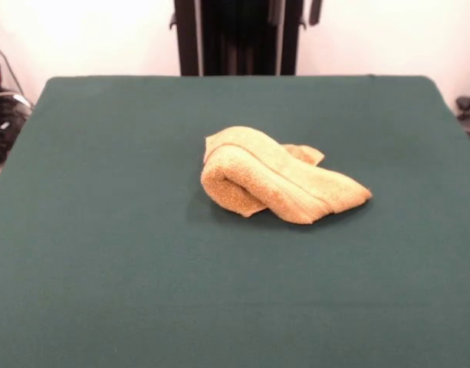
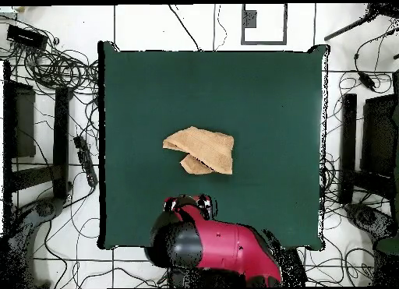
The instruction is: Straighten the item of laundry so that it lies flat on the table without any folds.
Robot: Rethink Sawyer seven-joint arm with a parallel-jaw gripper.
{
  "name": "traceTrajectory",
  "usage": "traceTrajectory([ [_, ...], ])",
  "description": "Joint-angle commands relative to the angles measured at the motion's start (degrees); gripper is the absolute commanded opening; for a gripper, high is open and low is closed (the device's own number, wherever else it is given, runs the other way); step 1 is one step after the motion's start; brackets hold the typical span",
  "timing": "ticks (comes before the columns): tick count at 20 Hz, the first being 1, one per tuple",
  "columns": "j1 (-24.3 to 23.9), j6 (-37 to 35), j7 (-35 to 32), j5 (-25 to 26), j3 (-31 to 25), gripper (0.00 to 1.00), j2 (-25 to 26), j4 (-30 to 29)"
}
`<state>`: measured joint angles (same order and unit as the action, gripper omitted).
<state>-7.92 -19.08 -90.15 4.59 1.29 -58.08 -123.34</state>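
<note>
The towel (image 1: 277, 178) is lying bunched and folded over itself at the centre of the counter (image 1: 104, 268), nothing flattened yet, the arm (image 2: 218, 247) hanging back at the overhead frame's bottom, its gripper empty, though whether it's open or closed is unreadable.

Non-task stuff only: cable tangle (image 2: 54, 64) on white tiled floor (image 2: 171, 25), far-left of end effector in overhead. Black stand (image 2: 33, 149) w/ power strip (image 2: 84, 161) to its left; another black stand (image 2: 366, 149) to its right. Square floor marker (image 2: 263, 23) straight ahead, well beyond it. White wall (image 1: 89, 34) in front view.
</note>
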Motion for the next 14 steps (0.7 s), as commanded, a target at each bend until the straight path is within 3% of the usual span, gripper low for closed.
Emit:
traceTrajectory([
  [1, 0.0, 4.7, -7.4, 3.7, -0.2, 1.00, 10.3, 3.9],
  [8, -1.9, 9.0, -6.4, 5.4, -1.9, 1.00, 17.8, 8.0],
  [14, 4.7, 11.5, -9.5, 5.4, 4.2, 1.00, 23.6, 13.7],
])
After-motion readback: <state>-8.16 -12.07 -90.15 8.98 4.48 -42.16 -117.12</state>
